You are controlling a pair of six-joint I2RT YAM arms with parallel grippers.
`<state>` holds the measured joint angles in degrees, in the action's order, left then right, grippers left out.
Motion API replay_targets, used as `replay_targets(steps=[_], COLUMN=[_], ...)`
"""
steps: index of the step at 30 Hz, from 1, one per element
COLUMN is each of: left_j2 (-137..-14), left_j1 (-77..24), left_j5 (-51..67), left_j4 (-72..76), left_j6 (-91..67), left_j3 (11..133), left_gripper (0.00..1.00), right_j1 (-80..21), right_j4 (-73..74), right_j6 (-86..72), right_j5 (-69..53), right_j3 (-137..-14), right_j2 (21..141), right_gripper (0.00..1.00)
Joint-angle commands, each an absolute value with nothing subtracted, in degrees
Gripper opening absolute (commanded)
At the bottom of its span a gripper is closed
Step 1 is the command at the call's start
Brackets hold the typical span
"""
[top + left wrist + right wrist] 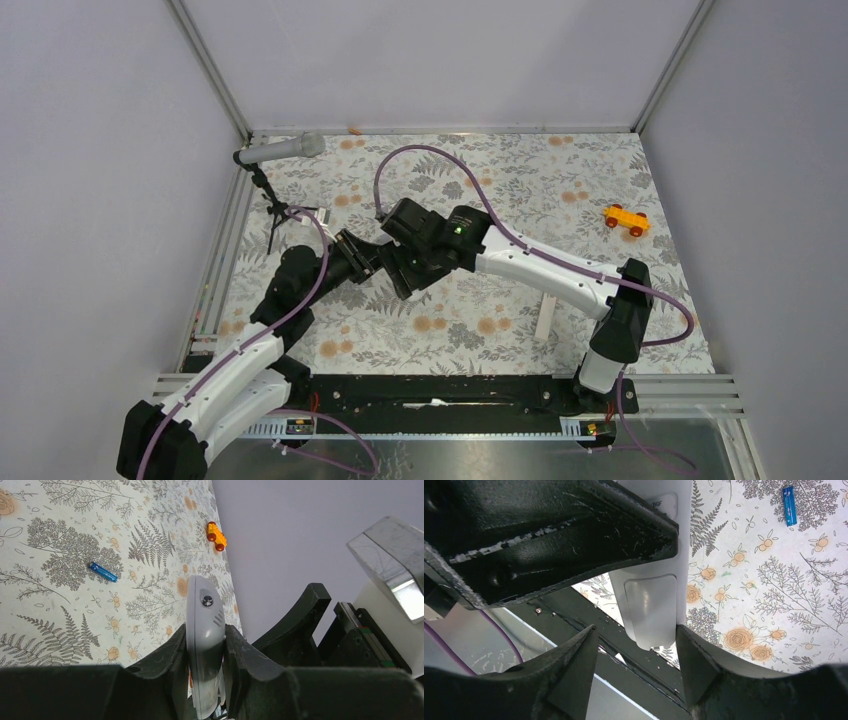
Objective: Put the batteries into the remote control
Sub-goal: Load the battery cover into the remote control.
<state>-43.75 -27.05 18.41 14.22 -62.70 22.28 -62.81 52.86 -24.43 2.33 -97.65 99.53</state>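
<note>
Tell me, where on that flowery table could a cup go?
Barest: the near cloth between the left arm and the white strip. The far middle, beyond the right arm toward the orange toy car, looks open, though a blue battery lies on the cloth somewhere. Crowded: centre-left, where left gripper and right gripper meet round the remote control, and the microphone corner.

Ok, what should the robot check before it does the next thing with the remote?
1. Remote control clamped in the left gripper: ok.
2. Right gripper straddling the remote's end, a gap showing beside one finger: ok.
3. Back panel off, so batteries can go in: not ok, it looks still on.
4. Blue battery in sight, lying free on the flowery cloth: ok.
5. Orange-brown battery found: cannot tell, no view shows it.
6. Toy car out of the way: ok, it sits off by the wall.
</note>
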Motion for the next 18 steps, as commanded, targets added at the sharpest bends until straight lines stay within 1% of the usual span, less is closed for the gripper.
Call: replay_targets(steps=[1, 13, 15, 18], left_j2=[-43.1, -42.6, -42.5, -42.1], left_j1=[-27.4, -25.7, -24.8, -23.5], left_j5=[21.1, 20.5, 20.9, 21.4], left_j4=[17.1, 20.8, 22.4, 25.7], left_j6=[-64.9, -70.5, -72.3, -75.9], left_j3=[25.8, 24.7, 24.3, 23.6], left_gripper=[0.0, 0.0, 0.0, 0.0], right_j1=[-62.2, -60.5, -60.1, -58.9], right_j4=[51.4, 51.4, 50.3, 45.5], right_j6=[-23.7, -24.8, -25.4, -27.9], right_j5=[5.7, 6.2, 6.2, 5.9], right_j3=[-100.7, -104.7, -104.2, -100.1], right_j2=[99.4, 96.8, 95.2, 90.6], right_gripper=[0.67, 0.8, 0.82, 0.88])
